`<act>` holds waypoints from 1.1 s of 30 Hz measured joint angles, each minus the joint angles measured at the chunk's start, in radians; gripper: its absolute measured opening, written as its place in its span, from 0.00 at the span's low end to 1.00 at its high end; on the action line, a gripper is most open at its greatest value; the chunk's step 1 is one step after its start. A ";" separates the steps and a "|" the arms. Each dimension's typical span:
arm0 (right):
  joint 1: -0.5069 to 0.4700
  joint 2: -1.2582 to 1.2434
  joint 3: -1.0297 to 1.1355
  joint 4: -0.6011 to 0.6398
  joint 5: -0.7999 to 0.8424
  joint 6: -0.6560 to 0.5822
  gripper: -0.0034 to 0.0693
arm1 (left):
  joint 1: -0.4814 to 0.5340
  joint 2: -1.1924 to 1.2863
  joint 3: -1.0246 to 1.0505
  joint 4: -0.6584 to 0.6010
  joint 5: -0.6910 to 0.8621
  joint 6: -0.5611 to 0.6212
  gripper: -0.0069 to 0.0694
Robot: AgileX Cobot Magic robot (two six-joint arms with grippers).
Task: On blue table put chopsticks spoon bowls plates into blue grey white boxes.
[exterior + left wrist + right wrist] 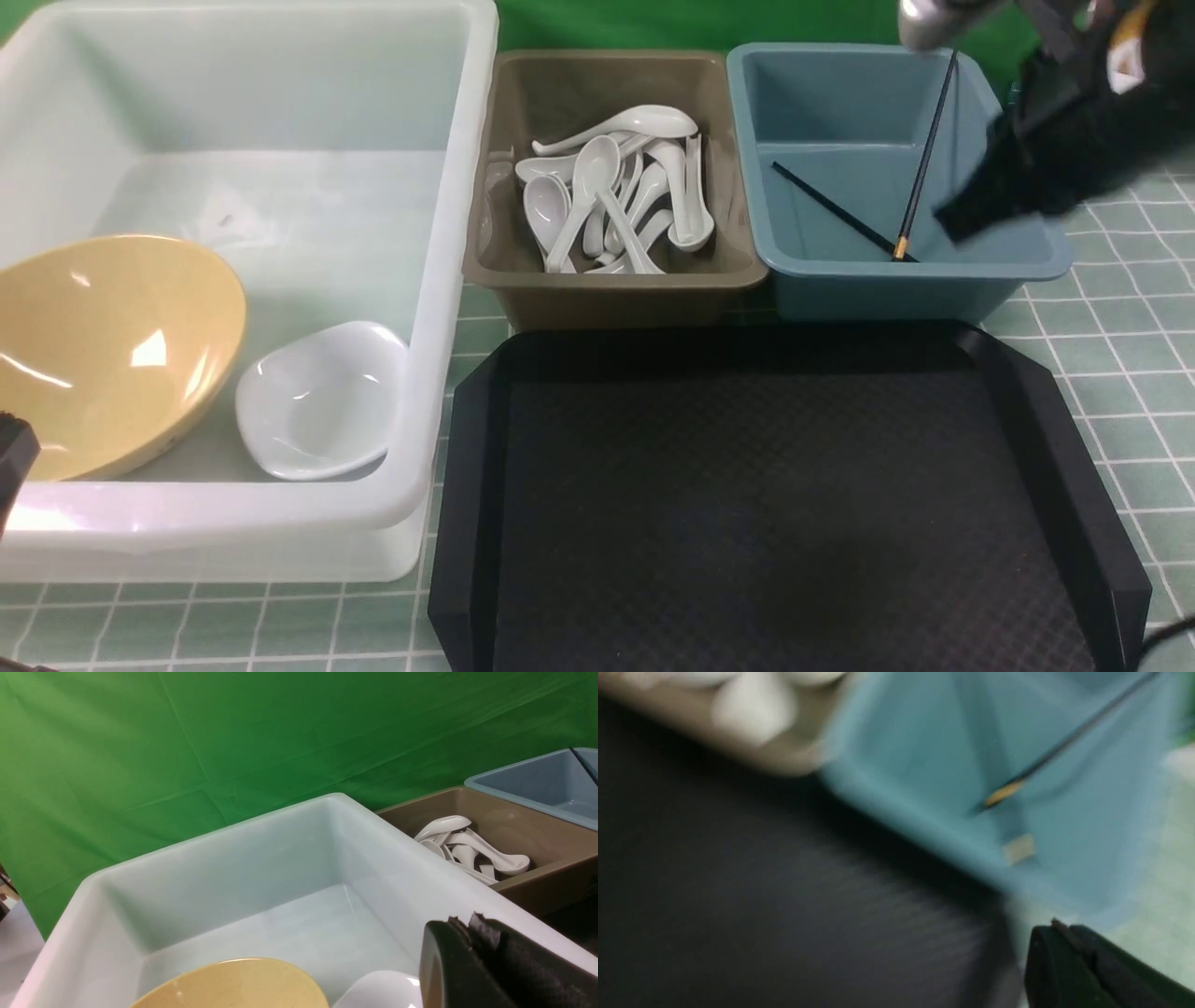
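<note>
Two black chopsticks are in the teal-blue box [1027, 261]: one [831, 210] lies flat, the other [926, 159] leans on the far wall, gold band down. My right gripper [957, 219] hangs shut and empty over that box's right side, beside the leaning stick. The right wrist view is blurred but shows a chopstick [1045, 756] in the box. The yellow bowl [103, 345] and the white plate [317, 397] rest in the white box [448, 280]. Several white spoons [607, 201] fill the olive-grey box [616, 289]. My left gripper [462, 924] is shut and empty at the white box's near edge.
A black textured tray [775, 513] with cut corners lies in front of the grey and blue boxes, with nothing on it. The tiled blue table [1120, 327] shows to the right and along the front. A green backdrop [187, 742] stands behind the boxes.
</note>
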 joint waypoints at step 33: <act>0.000 -0.923 0.750 0.299 -0.279 -0.588 0.10 | 0.000 0.000 0.000 0.002 0.000 0.000 0.09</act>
